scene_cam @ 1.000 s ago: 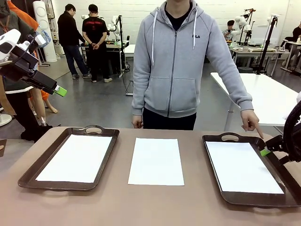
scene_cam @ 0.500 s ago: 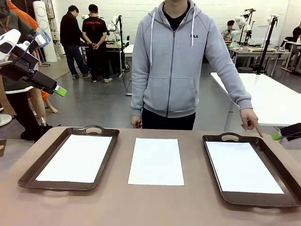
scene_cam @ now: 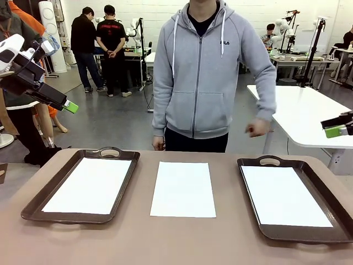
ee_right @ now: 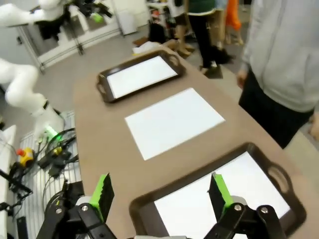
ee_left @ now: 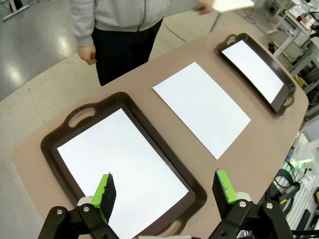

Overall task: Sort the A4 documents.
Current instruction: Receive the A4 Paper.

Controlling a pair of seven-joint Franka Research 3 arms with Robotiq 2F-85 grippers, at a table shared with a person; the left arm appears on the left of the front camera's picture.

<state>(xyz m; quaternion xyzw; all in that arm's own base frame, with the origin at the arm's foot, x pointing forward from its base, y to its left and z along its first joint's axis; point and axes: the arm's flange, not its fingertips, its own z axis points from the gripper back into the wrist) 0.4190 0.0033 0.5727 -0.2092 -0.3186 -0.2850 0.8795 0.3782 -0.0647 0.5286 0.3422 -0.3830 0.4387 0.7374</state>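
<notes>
**A:** Table (scene_cam: 138, 237) first, then what sits on it?

**B:** Brown table, with a dark left tray (scene_cam: 33, 207) and a dark right tray (scene_cam: 325, 234) at either end. Each holds one white sheet: the left sheet (scene_cam: 88, 185) and the right sheet (scene_cam: 284, 196). A third, the middle sheet (scene_cam: 183, 189), lies bare on the table between the trays, touching neither.

**A:** So how far along is the sorting?

**B:** By my reading, two of the A4 documents are placed and the middle one is left to go into a tray. Which tray it belongs in, I cannot tell.

**A:** The arms?

**B:** Both are up and away from the paper. The left gripper (ee_left: 164, 191) hangs high over the left tray, fingers spread wide, nothing between them. The right gripper (ee_right: 160, 194) is above the right tray, likewise wide and empty.

**A:** What changed from a second ago?

**B:** The right gripper was low at the right tray's far edge; it has since lifted off to the side. The person's hand (scene_cam: 257, 128), which was pointing down at that tray, has pulled back to waist height. Sheets and left arm have not moved
</notes>
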